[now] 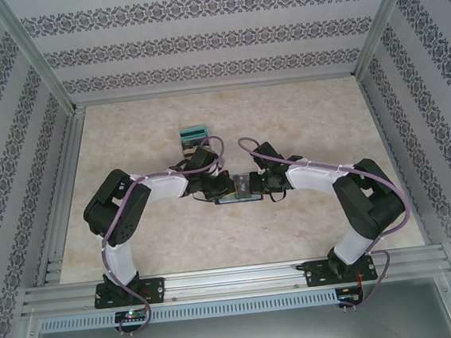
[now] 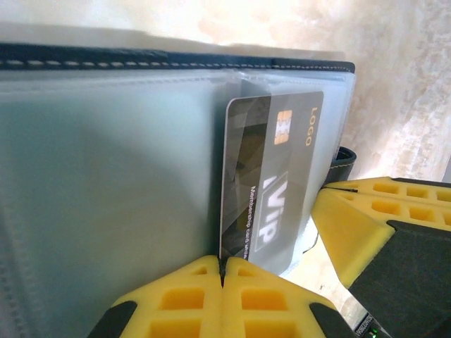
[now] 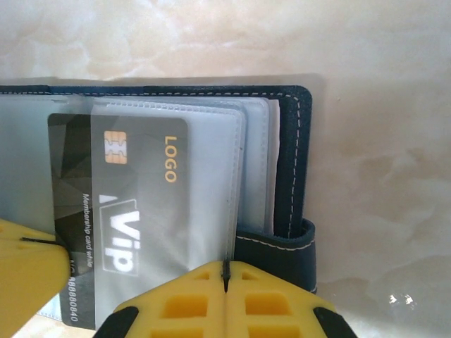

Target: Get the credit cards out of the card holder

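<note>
Left claw (image 2: 221, 271) tight on grey VIP card (image 2: 271, 183), right claw (image 3: 225, 274) tight on clear sleeve (image 3: 211, 183) of card holder (image 3: 292, 162).

The navy card holder (image 3: 299, 162) lay open and flat near the middle of the desk (image 1: 176, 238), with white stitching along its rim and its snap tab (image 3: 282, 243) poking out at one side. Its pale clear sleeves (image 3: 211, 176) were stacked inside. One dark grey credit card (image 3: 141, 204), with a gold chip, gold "LOGO" and white "VIP" lettering, sat partly slid out of a sleeve.
</note>
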`<control>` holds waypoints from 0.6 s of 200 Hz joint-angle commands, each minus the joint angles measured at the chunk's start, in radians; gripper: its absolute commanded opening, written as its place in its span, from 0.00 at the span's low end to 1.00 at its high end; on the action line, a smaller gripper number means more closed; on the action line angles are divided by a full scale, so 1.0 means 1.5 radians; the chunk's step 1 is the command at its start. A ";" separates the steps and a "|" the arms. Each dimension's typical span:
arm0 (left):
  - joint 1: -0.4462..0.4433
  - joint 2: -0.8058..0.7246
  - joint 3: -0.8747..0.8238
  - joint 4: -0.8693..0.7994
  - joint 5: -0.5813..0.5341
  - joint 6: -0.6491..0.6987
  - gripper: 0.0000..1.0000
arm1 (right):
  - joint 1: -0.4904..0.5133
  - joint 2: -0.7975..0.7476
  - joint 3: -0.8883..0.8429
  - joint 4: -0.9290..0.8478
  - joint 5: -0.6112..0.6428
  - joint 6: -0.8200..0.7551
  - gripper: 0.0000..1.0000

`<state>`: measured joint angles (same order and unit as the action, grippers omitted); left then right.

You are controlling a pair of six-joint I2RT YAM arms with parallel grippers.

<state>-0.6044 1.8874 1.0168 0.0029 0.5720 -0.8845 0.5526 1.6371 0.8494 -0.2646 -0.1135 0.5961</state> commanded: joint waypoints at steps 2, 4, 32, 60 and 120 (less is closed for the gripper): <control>0.010 -0.018 -0.015 0.009 -0.010 -0.004 0.00 | 0.004 0.012 0.002 -0.013 -0.004 -0.003 0.06; 0.009 -0.018 -0.015 0.009 -0.010 -0.004 0.00 | 0.003 0.012 0.002 -0.013 -0.004 -0.003 0.07; 0.009 -0.006 -0.010 0.027 0.006 -0.011 0.09 | 0.005 0.012 0.002 -0.011 -0.006 -0.002 0.06; 0.009 0.010 -0.009 0.041 0.016 -0.018 0.27 | 0.006 0.012 0.001 -0.011 -0.007 -0.001 0.06; 0.005 0.032 0.003 0.038 0.024 -0.013 0.29 | 0.007 0.012 0.001 -0.009 -0.009 0.000 0.06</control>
<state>-0.5999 1.9011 1.0119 0.0494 0.6006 -0.9028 0.5526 1.6371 0.8494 -0.2642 -0.1139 0.5964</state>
